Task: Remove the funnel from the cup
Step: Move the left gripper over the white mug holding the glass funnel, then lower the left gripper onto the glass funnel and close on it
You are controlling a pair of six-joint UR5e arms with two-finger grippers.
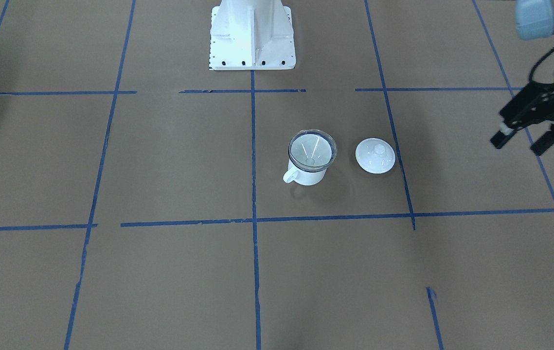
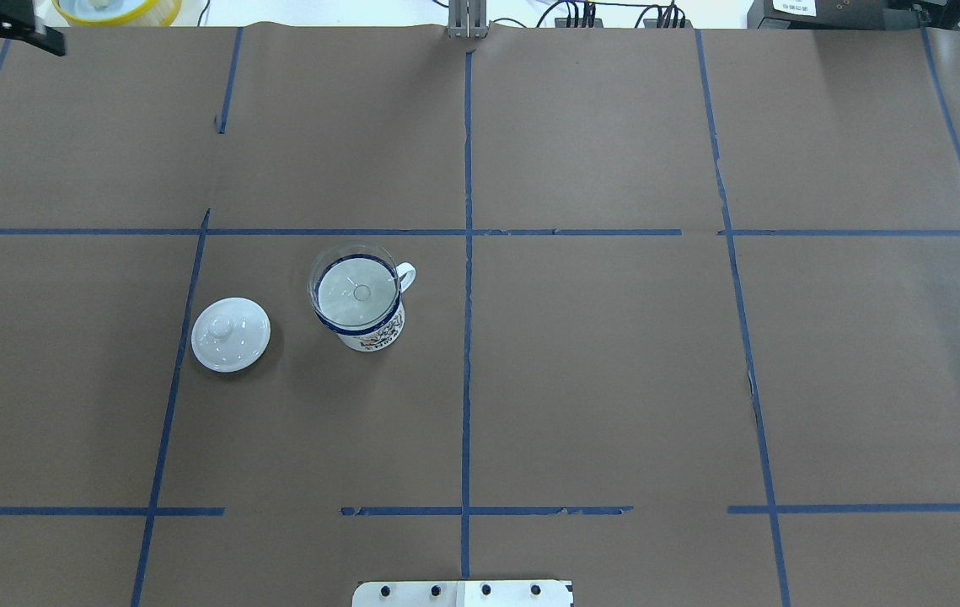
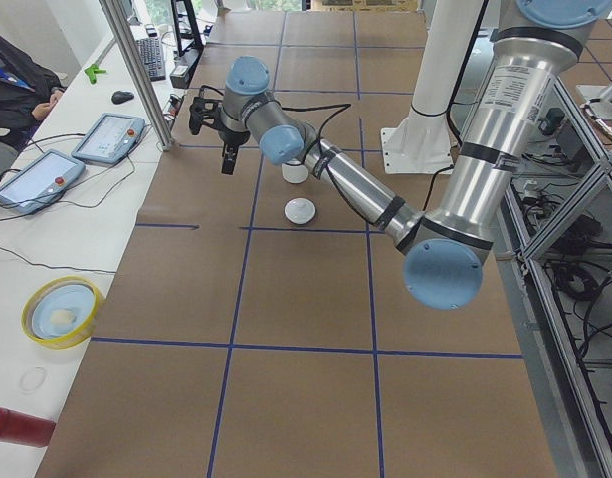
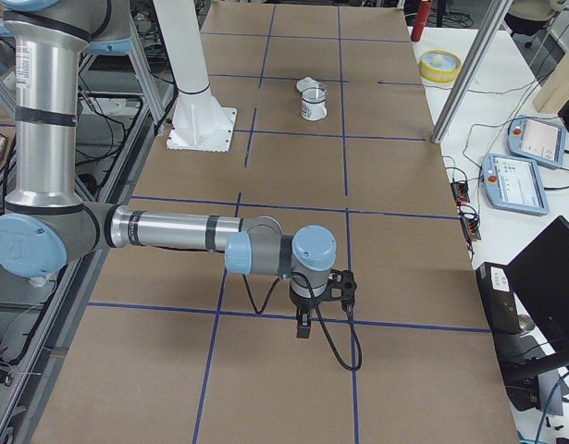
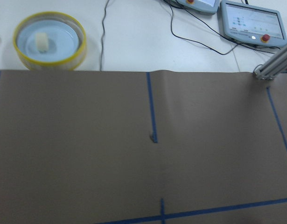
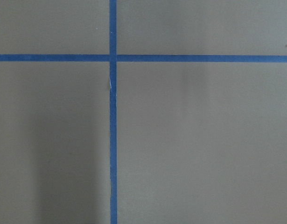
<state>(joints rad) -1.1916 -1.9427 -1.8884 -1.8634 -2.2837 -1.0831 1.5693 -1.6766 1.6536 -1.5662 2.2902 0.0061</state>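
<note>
The clear funnel (image 1: 312,151) sits in the mouth of the white cup (image 1: 308,177), spout down; the cup has a dark blue rim and stands upright near the table's middle. Both show in the overhead view too, funnel (image 2: 355,292) in cup (image 2: 375,334). My left gripper (image 1: 517,145) is open and empty, held above the table's far left part, well away from the cup. My right gripper (image 4: 304,326) shows only in the exterior right view, low over the table's right end; it is open.
A white round lid with a knob (image 1: 375,155) lies on the table beside the cup, toward my left gripper. The robot's white base (image 1: 252,36) stands behind. A yellow-rimmed dish (image 5: 50,41) and teach pendants (image 5: 253,21) lie beyond the table's far edge.
</note>
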